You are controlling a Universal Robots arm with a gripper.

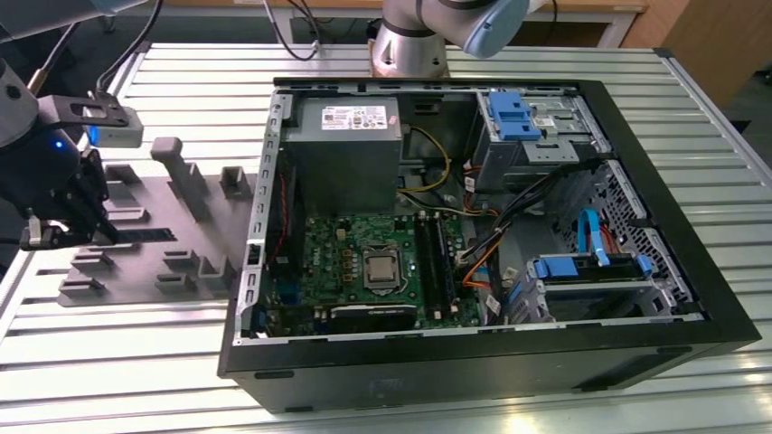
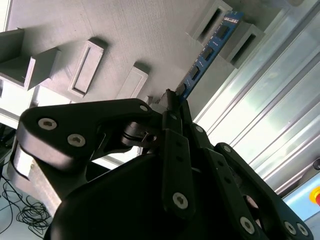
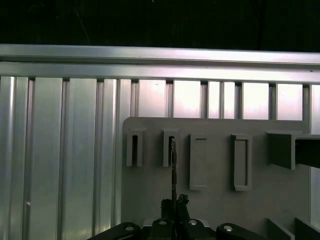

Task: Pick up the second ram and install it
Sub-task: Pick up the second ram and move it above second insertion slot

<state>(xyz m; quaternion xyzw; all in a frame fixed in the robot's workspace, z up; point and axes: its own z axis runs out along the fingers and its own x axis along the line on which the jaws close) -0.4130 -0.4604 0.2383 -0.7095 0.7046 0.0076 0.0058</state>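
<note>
The gripper (image 2: 172, 104) has its two black fingers (image 2: 176, 131) pressed close together, and the thin second ram (image 2: 210, 52) is pinched between them at its near end. The stick is blue with small black chips. In the second wrist view it reaches away from the fingers, and its far end sits between two grey holder blocks (image 2: 250, 35).

In the first wrist view the second ram (image 3: 173, 170) shows edge-on as a thin dark line. It runs from the gripper (image 3: 175, 204) up to one of the slotted blocks (image 3: 170, 147) on the grey holder plate (image 3: 150, 190).

In the exterior view the gripper (image 1: 70, 237) hangs low over the same plate (image 1: 133, 271), at the exterior view's left. The second ram (image 1: 143, 234) is a dark strip just beside the fingers.

The plate lies on a table of silver metal slats (image 1: 121, 362). An open black computer case (image 1: 483, 362) lies on the table too, on the exterior view's right of the plate. Its green motherboard (image 1: 350, 262) shows inside, well apart from the gripper.
</note>
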